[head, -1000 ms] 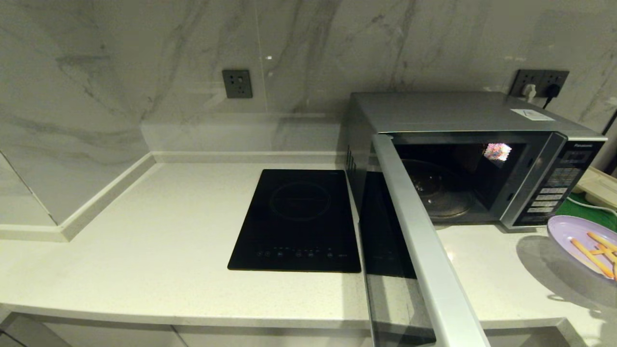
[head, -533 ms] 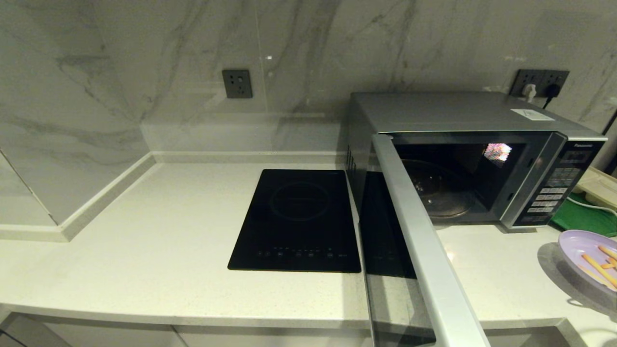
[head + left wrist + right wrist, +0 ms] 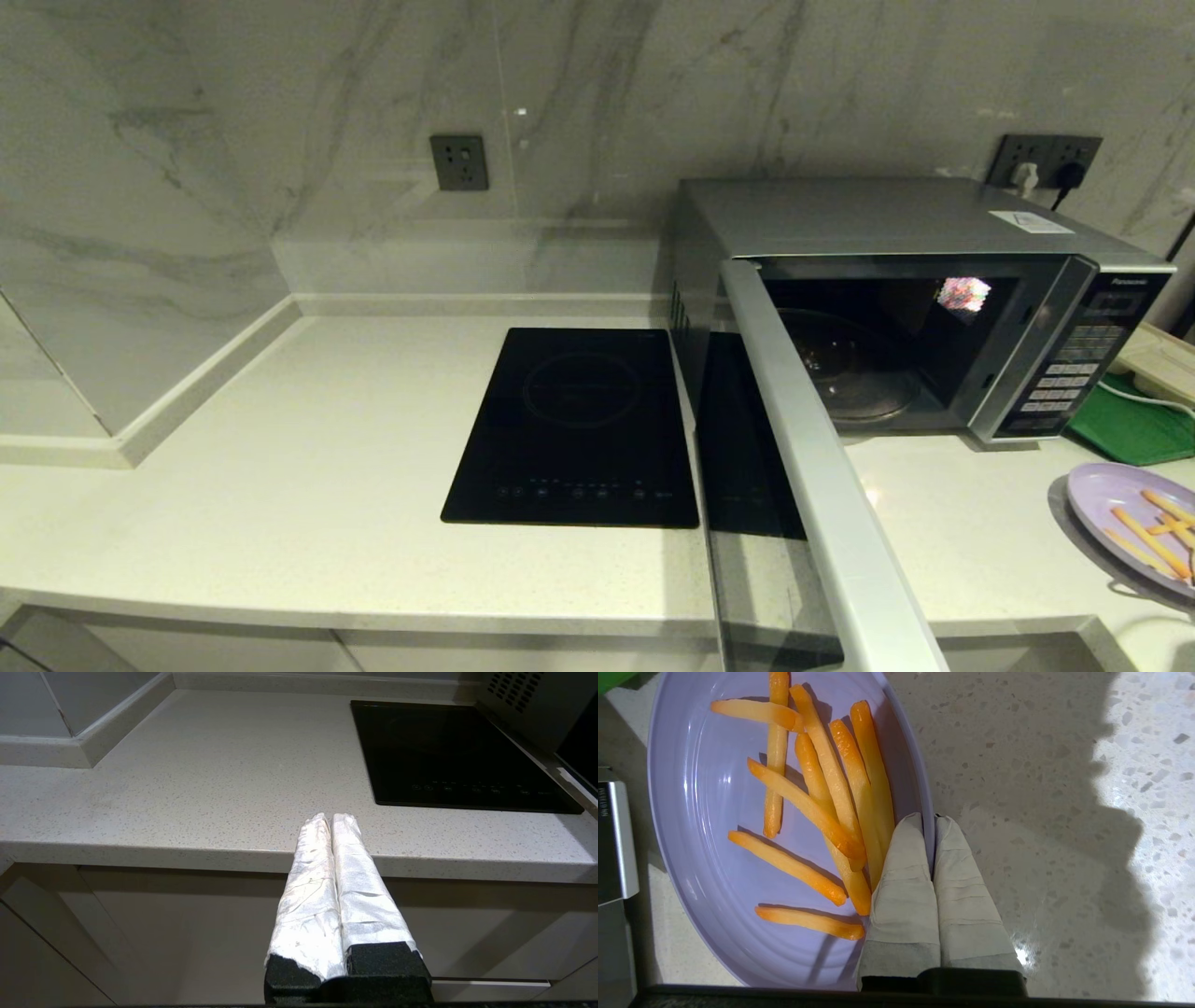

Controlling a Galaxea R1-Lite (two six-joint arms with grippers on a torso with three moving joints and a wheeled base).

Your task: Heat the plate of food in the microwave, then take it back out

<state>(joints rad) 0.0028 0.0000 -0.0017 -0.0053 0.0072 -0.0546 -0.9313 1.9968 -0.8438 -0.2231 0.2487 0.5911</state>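
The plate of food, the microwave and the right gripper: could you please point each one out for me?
plate of food (image 3: 1106, 495), head view, bare lilac surface.
microwave (image 3: 868, 217), head view, silver top panel.
right gripper (image 3: 933, 826), right wrist view, fingertips pinching the plate's rim.

Plate of food (image 3: 1125, 509) cut by the head view's right edge; microwave (image 3: 896, 224) panel lettering illegible

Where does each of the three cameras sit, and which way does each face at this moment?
Head view: on the robot's head, looking forward and down at the microwave, door open; no arm shows.
Left wrist view: behind the shut left gripper, facing the countertop and hob.
Right wrist view: behind the right gripper, shut on the rim of the plate of food.
Shared: head and right wrist views both show the plate; head and left wrist views, the hob.
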